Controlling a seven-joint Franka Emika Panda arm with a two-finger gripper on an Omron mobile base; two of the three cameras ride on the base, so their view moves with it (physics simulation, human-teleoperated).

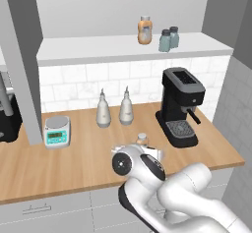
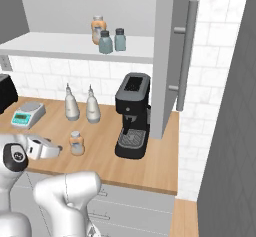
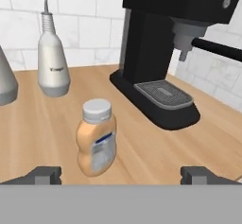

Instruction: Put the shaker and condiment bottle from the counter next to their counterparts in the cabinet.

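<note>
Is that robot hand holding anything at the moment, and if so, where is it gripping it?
Nothing is held. The gripper is open, its fingertips wide apart, with the condiment bottle standing free on the counter ahead of them.
</note>
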